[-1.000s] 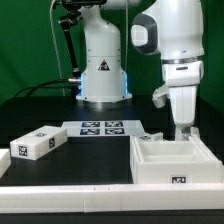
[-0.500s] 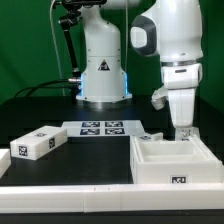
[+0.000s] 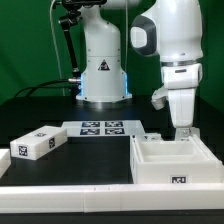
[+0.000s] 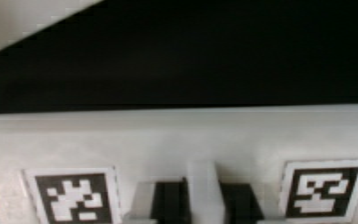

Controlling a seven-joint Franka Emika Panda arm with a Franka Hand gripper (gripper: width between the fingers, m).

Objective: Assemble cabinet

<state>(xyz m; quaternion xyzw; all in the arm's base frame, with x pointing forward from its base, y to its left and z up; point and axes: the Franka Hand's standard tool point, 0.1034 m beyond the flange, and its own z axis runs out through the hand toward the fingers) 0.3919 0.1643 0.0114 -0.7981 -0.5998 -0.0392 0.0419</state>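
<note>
The cabinet's white open box [image 3: 170, 165] lies at the exterior view's front right, with a tag on its front face. My gripper [image 3: 183, 131] points straight down at a tagged white panel behind the box. In the wrist view my gripper [image 4: 195, 196] has its dark fingers [image 4: 160, 200] pressed on either side of a thin white wall [image 4: 195, 180], between two tags [image 4: 71, 197]. It looks shut on that wall. A second white cabinet block [image 3: 36, 143] with tags lies at the front left. A small white part [image 3: 150, 135] lies just behind the box.
The marker board [image 3: 100, 127] lies flat at the table's middle, in front of the robot's white base [image 3: 104, 75]. A white rim [image 3: 60, 192] runs along the table's front edge. Cables hang at the back left.
</note>
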